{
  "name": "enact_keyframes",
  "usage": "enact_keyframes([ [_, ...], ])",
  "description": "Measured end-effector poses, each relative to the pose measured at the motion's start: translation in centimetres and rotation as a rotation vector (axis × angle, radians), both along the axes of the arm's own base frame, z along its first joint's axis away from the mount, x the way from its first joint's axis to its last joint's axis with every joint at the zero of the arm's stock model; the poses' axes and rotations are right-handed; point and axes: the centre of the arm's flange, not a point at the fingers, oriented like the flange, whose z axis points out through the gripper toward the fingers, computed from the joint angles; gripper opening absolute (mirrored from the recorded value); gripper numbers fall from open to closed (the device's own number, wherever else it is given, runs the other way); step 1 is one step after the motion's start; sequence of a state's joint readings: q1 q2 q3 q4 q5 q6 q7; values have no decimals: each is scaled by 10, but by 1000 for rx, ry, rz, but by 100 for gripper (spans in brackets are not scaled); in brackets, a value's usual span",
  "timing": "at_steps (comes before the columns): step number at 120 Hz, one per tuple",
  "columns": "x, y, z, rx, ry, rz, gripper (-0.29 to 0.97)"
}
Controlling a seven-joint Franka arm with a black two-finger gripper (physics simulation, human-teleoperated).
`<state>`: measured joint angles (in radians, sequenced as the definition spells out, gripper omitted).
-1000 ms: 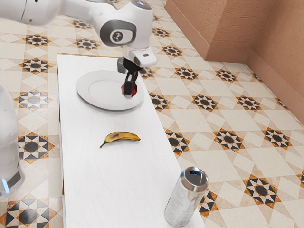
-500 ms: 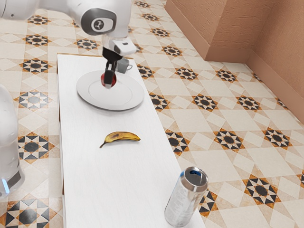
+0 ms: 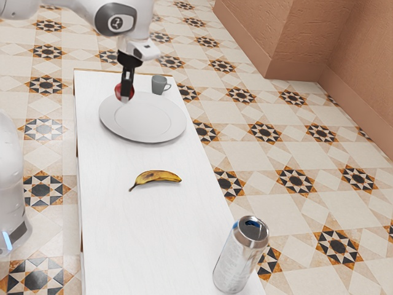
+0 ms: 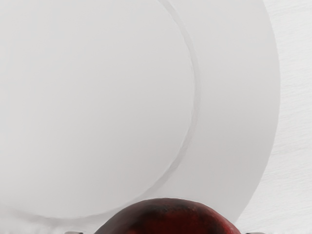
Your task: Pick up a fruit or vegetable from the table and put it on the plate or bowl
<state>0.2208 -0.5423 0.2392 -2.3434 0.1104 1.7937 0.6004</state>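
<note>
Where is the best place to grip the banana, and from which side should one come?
Grip the banana at its thick middle, from straight above, closing across its narrow width. It lies flat on the table, so its sides are free, and its ends taper.

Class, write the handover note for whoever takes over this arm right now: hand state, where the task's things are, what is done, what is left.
Hand: shut on the red fruit, held in the air.
Fruit: above the plate, near its far rim at the exterior view's left.
Banana: lying on the table, apart from the plate.
Also on the table: a cup beyond the plate and a can at the near end.
Done: fruit picked up and over the plate.
Left: probably move toward the plate's middle, lower, open the hand.
</note>
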Motion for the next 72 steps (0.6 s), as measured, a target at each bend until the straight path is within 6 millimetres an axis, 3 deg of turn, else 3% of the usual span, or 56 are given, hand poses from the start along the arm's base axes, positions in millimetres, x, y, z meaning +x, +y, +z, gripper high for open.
enact_keyframes([
  [23,0,23,-9,20,11,24,34],
  [72,36,39,-31,55,25,14,34],
])
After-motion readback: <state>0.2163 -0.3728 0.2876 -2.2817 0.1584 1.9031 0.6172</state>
